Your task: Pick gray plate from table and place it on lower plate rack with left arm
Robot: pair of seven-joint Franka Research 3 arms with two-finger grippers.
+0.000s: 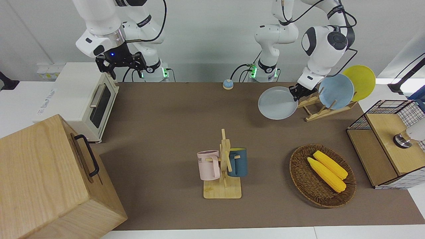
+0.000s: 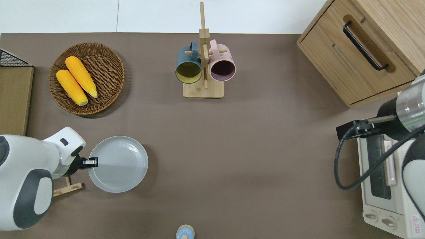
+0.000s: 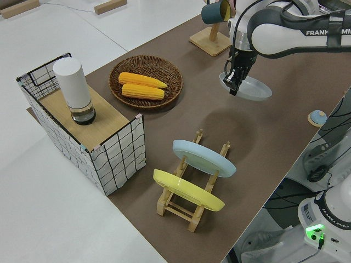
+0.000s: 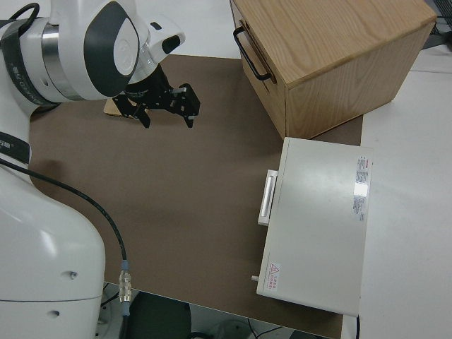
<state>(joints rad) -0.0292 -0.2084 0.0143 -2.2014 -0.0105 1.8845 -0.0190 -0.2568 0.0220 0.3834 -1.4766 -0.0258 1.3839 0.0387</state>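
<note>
I'm carrying the gray plate (image 1: 277,103), left end effector (image 1: 296,93) clamped on its rim; tilting it upright for the lower plate rack (image 1: 323,110) free slot.

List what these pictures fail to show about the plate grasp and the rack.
- Lower plate rack, overhead view: mostly hidden under the left arm, so no free slot can be seen.
- Left hand, front view: closed on the gray plate rim; the contact under the rim is hidden by the plate.
- Gray plate, left side view: the near edge is covered by the hand.
- Wire basket, front view: cut off by the frame edge.
</note>
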